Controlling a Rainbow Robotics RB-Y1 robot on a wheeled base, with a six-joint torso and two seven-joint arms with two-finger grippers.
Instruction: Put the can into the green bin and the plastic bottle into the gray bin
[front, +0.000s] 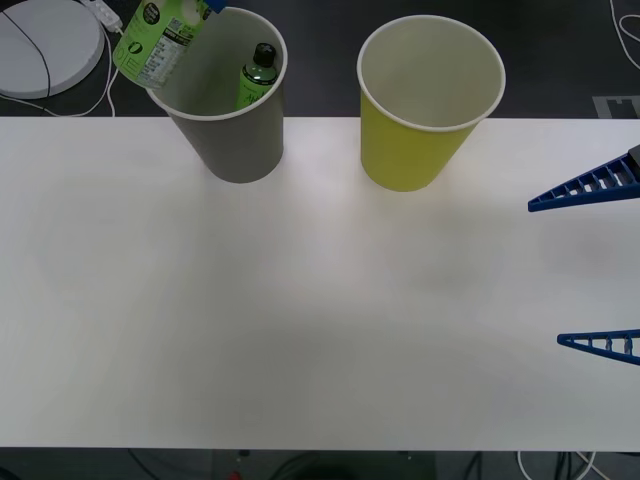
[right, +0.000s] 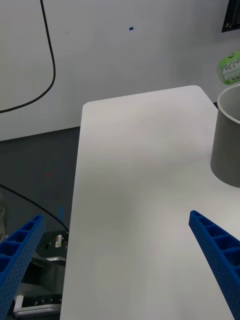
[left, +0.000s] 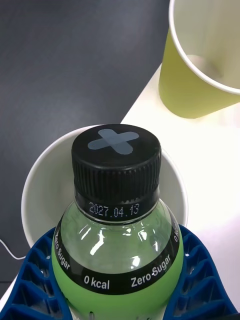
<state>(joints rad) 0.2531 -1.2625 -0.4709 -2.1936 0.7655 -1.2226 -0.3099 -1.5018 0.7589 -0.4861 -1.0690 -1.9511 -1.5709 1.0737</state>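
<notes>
My left gripper (front: 208, 6) is shut on a plastic bottle (front: 155, 42) of green drink and holds it tilted over the far left rim of the gray bin (front: 235, 135). In the left wrist view the bottle (left: 117, 215) sits between the blue fingers (left: 35, 280), its black cap pointing up. Another small bottle (front: 258, 75) stands inside the gray bin. The green bin (front: 425, 130) stands upright to its right, pale inside. My right gripper (front: 600, 265) waits open at the table's right edge, well away from both bins. The can is out of view.
Both bins stand near the far edge of the white table (front: 300, 330). Past that edge, at the far left, lies a round white disc (front: 45, 45) with cables on the dark floor. The right wrist view shows the gray bin (right: 227, 145) across bare tabletop.
</notes>
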